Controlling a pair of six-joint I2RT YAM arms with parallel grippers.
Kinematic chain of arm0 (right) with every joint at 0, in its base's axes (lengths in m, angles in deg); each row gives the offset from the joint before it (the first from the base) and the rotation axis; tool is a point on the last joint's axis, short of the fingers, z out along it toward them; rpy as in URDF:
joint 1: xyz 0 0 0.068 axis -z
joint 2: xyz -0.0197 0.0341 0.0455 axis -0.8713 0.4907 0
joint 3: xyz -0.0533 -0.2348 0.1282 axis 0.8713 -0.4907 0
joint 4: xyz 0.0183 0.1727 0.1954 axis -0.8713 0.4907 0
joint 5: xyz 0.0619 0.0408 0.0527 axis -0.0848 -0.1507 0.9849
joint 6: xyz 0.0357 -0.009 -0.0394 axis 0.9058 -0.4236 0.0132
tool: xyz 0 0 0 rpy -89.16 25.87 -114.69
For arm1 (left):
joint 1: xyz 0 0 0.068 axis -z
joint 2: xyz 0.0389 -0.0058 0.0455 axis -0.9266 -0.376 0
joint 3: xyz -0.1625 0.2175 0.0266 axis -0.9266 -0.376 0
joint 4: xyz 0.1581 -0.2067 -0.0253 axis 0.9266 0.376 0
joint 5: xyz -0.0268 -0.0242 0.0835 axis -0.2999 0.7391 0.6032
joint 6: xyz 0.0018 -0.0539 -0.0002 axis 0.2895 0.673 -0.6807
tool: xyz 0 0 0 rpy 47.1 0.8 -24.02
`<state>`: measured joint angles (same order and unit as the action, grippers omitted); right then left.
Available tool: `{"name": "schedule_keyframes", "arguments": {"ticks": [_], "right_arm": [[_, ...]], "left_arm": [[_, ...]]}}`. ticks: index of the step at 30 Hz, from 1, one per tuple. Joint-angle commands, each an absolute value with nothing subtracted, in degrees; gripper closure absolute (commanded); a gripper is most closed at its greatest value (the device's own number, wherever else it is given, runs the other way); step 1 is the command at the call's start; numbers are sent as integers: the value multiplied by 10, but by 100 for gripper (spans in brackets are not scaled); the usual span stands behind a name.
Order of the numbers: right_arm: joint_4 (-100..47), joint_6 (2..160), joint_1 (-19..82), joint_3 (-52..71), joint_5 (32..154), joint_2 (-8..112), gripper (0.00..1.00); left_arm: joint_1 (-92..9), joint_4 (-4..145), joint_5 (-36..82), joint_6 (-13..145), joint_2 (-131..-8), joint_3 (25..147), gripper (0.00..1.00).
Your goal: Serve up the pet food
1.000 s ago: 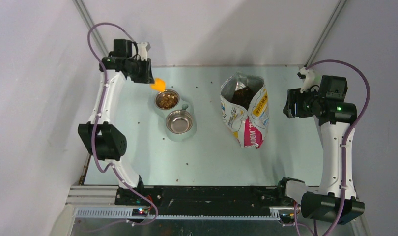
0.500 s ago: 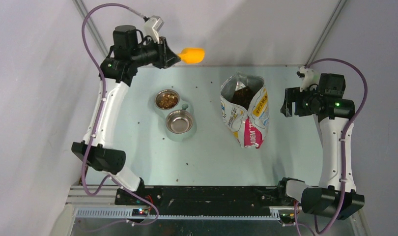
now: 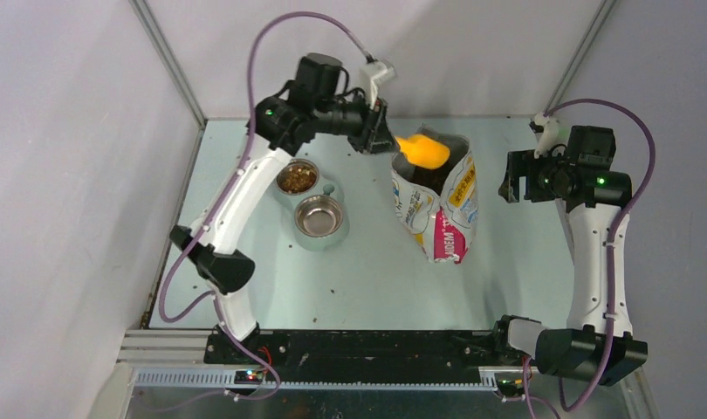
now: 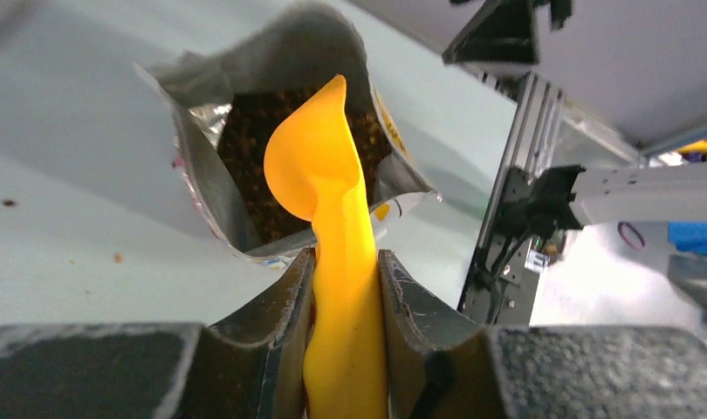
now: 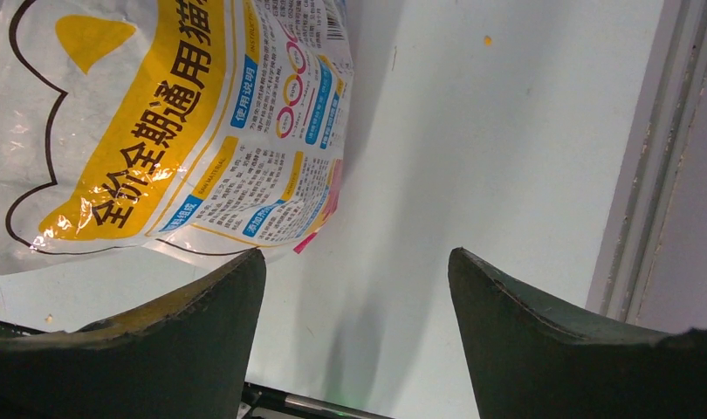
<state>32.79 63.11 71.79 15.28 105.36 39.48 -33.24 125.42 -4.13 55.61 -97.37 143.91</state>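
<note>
1. Pet food, small dark-brown dry kibble pellets (image 3: 297, 177), fills the farther steel bowl of a pale green two-bowl plastic feeder (image 3: 332, 188) on the pale table (image 3: 376, 279). The nearer bowl shows its shiny steel bottom.
2. Right of the feeder and well apart from it sits a white-yellow-pink printed foil bag (image 3: 437, 218), its open mouth at the far end. More kibble (image 4: 245, 157) shows inside.
3. The right claw (image 5: 354, 262) hangs just right of the bag, fingers spread wide, with only table between them.
4. Farthest back, the left claw (image 4: 343, 271) pinches the handle of an orange plastic scoop (image 3: 424, 150). The scoop's bowl is at the bag's open mouth; whether it touches the kibble cannot be told.
</note>
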Motion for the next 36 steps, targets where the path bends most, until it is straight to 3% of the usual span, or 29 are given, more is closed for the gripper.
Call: {"name": "schedule_keyframes", "arguments": {"ticks": [1,10,19,25,31,33,36], "right_arm": [[315,640,720,165,1066,380,21],[320,643,721,157,1076,372,23],[318,651,721,150,1089,366,23],[319,638,721,189,1103,357,25],[309,552,714,280,1232,348,27],[284,501,658,282,1226,334,28],[250,442,557,284,1121,331,32]], "left_arm": [[-308,1336,-18,495,-1009,1479,100],[-279,1290,121,516,-1066,1495,100],[-265,1202,174,514,-1098,1471,100],[-264,1208,119,528,-1083,1475,100],[-275,1234,73,471,-1025,1485,100],[-286,1246,54,471,-1005,1488,100],[-315,1265,4,496,-978,1489,100]]}}
